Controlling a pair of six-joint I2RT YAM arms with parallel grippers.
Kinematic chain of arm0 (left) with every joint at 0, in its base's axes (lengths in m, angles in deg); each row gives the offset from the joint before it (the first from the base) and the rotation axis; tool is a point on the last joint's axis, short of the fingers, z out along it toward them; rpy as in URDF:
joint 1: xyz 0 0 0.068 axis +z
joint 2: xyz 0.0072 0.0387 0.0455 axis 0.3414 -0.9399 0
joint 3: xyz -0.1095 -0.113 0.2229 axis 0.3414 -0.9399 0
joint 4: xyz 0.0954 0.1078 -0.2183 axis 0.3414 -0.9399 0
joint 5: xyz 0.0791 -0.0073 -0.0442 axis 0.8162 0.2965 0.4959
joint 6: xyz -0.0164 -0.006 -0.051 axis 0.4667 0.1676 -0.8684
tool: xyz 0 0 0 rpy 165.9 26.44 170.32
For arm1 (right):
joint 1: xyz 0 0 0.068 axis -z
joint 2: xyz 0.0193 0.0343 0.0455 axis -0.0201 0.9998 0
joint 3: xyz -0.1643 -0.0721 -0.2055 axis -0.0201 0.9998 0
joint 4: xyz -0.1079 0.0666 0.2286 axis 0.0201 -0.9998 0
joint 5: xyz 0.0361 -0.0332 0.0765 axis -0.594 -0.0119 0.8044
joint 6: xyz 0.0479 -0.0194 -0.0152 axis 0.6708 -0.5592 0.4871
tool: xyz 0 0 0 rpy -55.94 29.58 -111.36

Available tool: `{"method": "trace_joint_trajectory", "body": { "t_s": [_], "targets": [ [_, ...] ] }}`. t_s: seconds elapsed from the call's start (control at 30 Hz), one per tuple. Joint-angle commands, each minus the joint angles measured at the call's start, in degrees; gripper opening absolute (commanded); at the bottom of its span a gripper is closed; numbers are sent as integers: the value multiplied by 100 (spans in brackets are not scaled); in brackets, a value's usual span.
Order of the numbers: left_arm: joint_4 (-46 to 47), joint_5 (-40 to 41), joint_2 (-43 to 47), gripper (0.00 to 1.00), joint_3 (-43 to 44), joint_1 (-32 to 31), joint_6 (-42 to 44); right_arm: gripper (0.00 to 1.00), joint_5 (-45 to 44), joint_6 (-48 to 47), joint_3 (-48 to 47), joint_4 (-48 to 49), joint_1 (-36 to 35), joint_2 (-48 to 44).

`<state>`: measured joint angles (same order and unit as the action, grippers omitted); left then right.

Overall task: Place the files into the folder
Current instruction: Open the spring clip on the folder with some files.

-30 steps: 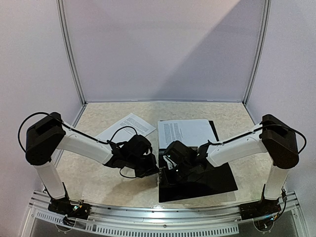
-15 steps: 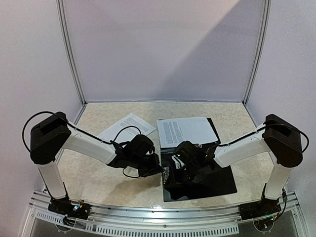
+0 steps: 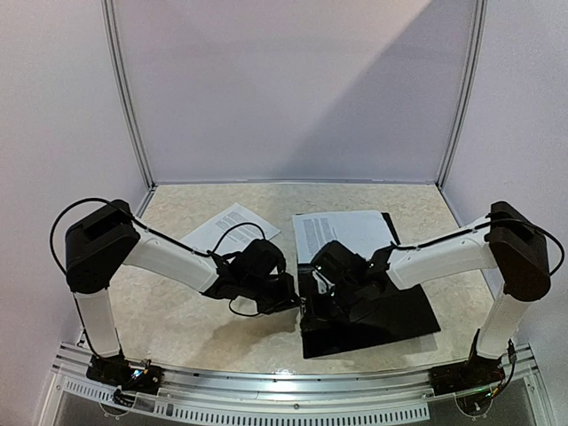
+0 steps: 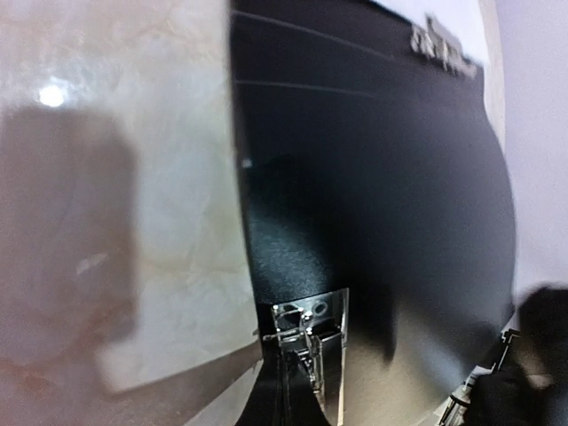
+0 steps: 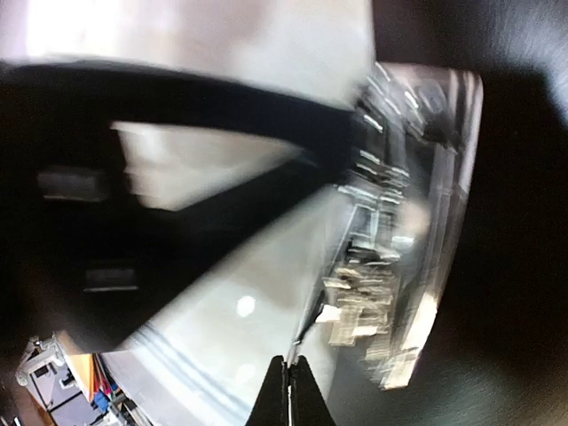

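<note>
On the table, top view: folder front right, files on its far end; left tool at its left edge, right tool above, both clenched. Left wrist: shut tips beside metal clip. Right wrist: clip just ahead.

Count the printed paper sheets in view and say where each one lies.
2. The left sheet lies on the table, left of the black folder. The right sheet rests on the folder's far end. Either may be several stacked sheets.
</note>
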<state>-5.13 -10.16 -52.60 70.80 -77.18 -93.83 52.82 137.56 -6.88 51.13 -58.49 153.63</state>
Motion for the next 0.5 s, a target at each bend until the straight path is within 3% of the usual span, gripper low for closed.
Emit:
{"method": "trace_joint_trajectory", "body": {
  "t_s": [0.0,0.3,0.47],
  "targets": [
    [-791,140,-172,0,-68,16,134,0,-317,-320,-503,-241,177,-480],
    [-529,182,420,1,-13,32,572,23,695,-212,-22,1063,391,-896],
    [-1249,390,682,19,690,27,1455,32,663,-654,297,507,744,-1723]
  ]
}}
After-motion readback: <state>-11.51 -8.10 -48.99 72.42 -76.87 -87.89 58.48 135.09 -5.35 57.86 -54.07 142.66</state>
